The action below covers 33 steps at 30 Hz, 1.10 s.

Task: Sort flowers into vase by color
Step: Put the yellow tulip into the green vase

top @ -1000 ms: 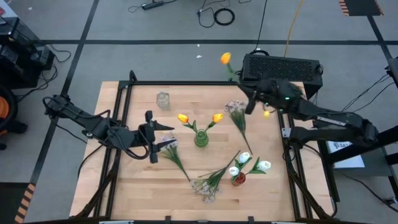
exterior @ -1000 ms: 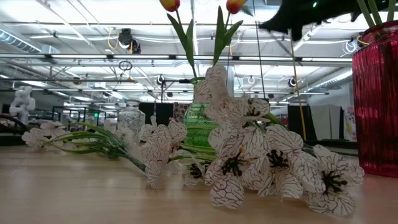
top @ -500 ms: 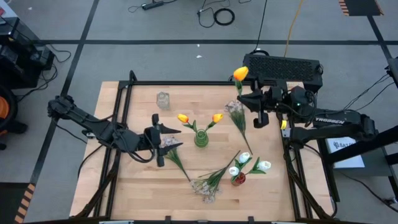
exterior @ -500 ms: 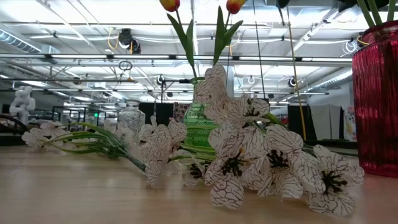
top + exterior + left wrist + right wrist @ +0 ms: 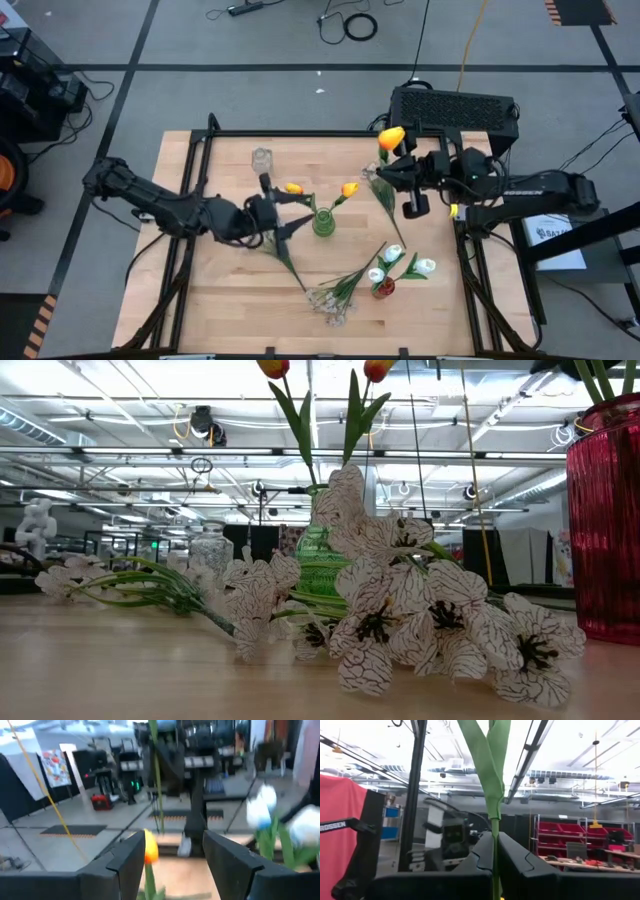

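Observation:
My right gripper [image 5: 381, 176] is shut on an orange tulip [image 5: 391, 136], held in the air over the table's far right part. In the right wrist view its green stem and leaves [image 5: 490, 755] rise from the gripper [image 5: 495, 851]. A green vase [image 5: 323, 222] at mid-table holds two orange tulips [image 5: 349, 188]. My left gripper [image 5: 291, 211] stands open just left of this vase; in the left wrist view one of the vase's tulips [image 5: 150, 848] shows beyond the gap between the fingers. A red vase [image 5: 383, 288] holds white tulips [image 5: 392, 253]. Pale sprays [image 5: 334, 296] lie on the table. My right gripper pinches the tulip's green stem [image 5: 494, 831] between its two fingers, just below the leaves. The fingers come from the table's right side, slanting upward, and lie across the stem. The tulip is lifted clear, its bloom above the gripper.
A small clear glass vase [image 5: 262, 160] stands at the far left of the board. Another spray [image 5: 380, 176] lies under the right gripper, and one [image 5: 271, 236] lies under the left gripper. A black box [image 5: 455, 108] sits beyond the far right edge.
My left gripper has moved toward the table's right, up to the green vase, staying open. My right gripper has swung with the orange tulip from beyond the far edge toward the table's middle and tipped upward; the bloom now stands over the board.

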{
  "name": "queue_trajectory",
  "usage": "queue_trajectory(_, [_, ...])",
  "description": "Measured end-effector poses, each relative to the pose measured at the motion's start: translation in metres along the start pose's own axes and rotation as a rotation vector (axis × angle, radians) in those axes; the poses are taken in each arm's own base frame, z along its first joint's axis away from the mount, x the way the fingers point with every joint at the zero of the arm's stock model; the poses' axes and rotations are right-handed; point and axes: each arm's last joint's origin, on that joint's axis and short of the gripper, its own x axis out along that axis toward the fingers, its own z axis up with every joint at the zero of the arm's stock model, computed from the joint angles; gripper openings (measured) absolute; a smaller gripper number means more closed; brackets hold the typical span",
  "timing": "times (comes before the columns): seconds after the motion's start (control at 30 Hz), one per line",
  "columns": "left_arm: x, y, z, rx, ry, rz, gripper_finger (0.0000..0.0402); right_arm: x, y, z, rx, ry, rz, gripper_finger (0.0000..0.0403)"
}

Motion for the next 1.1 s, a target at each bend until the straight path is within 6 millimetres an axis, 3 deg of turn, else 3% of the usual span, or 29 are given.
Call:
queue_trajectory(0.23, [0.012, 0.026, 0.022, -0.071, -0.27, -0.06, 0.0207, 0.005, 0.002, -0.009, 0.011, 0.009, 0.005, 0.0002])
queue_trajectory(0.4, [0.022, 0.048, 0.024, -0.106, -0.295, -0.057, 0.0207, 0.01, 0.003, -0.016, 0.009, 0.014, -0.043, 0.0002])
queue_trajectory(0.77, [0.067, 0.043, 0.027, -0.061, -0.244, -0.137, 0.0211, 0.017, 0.008, -0.025, 0.017, -0.014, -0.05, 0.0002])
queue_trajectory(1.1, [0.098, 0.052, 0.032, -0.044, -0.254, -0.13, 0.0274, 0.029, 0.019, -0.017, 0.021, 0.041, -0.011, 0.0002])
